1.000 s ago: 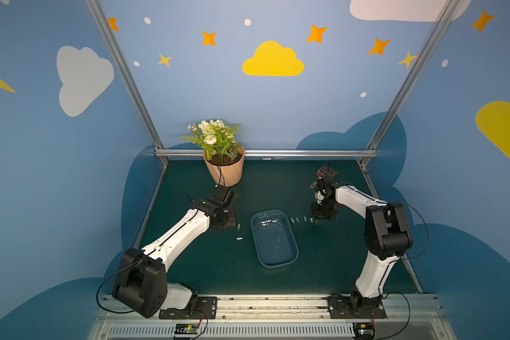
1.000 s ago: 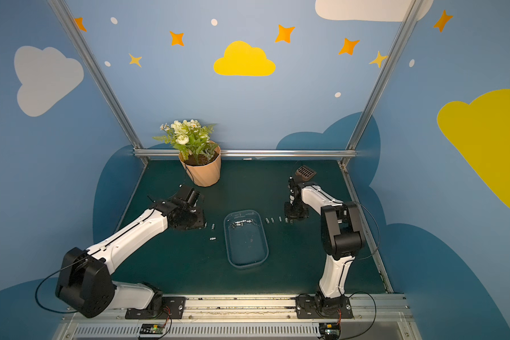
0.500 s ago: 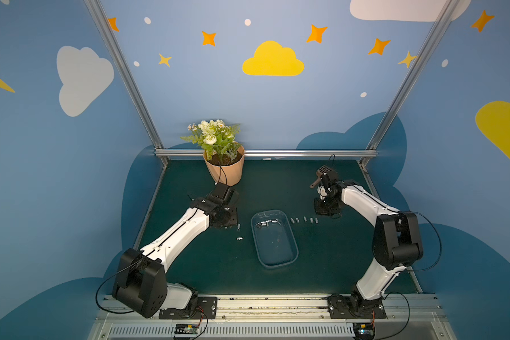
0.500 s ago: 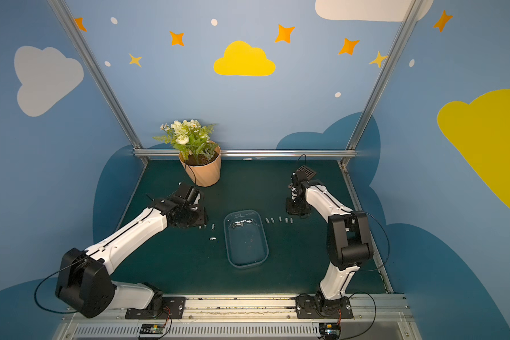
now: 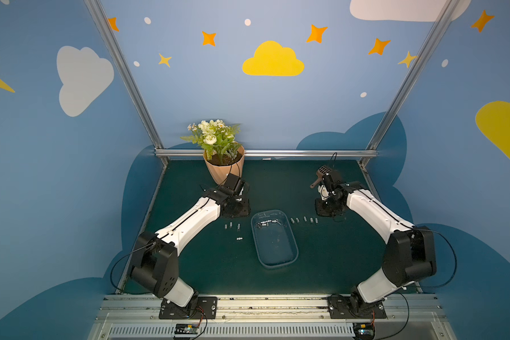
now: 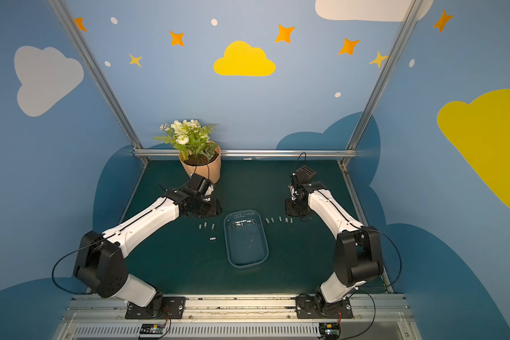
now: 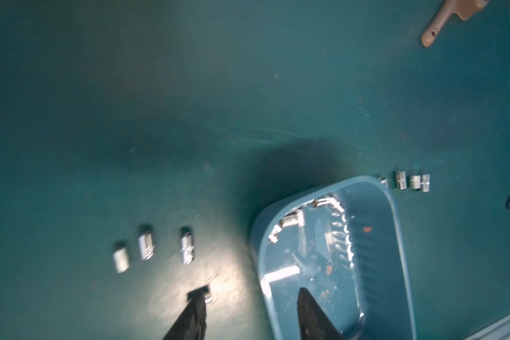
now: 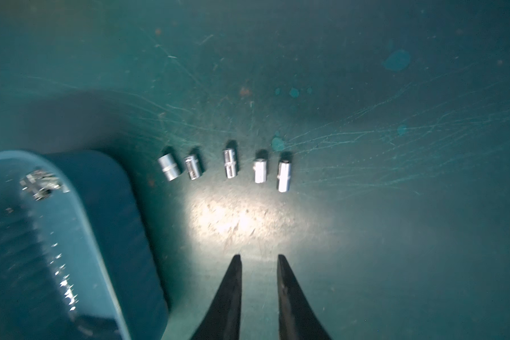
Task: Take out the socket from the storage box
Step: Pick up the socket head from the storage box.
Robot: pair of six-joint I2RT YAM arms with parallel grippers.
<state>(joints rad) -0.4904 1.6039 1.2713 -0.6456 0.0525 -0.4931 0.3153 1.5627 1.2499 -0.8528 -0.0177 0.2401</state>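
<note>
The storage box (image 5: 295, 253) (image 6: 267, 253), a shallow bluish tub, lies mid-mat in both top views. Small shiny sockets (image 5: 267, 222) (image 7: 292, 219) (image 8: 40, 182) cluster at its far end. My left gripper (image 7: 251, 291) is open and empty. One of its fingers hangs over the box (image 7: 395, 223), the other over the mat beside a loose socket (image 7: 208, 299). My right gripper (image 8: 259, 257) stands narrowly open with nothing between its fingers, above bare mat short of a row of several sockets (image 8: 230, 163) (image 5: 304, 220) right of the box (image 8: 106, 206).
Three sockets in a row (image 5: 231, 225) (image 7: 145, 245) and one apart (image 5: 239, 238) lie left of the box. A peach flowerpot (image 5: 223, 173) stands at the back left, close behind my left wrist. A brown handled tool (image 5: 321, 173) (image 7: 442, 23) lies behind my right wrist.
The right arm's elbow has swung outward and toward the front, while its gripper stays by the right row of sockets. The left arm has shifted inward and toward the back.
</note>
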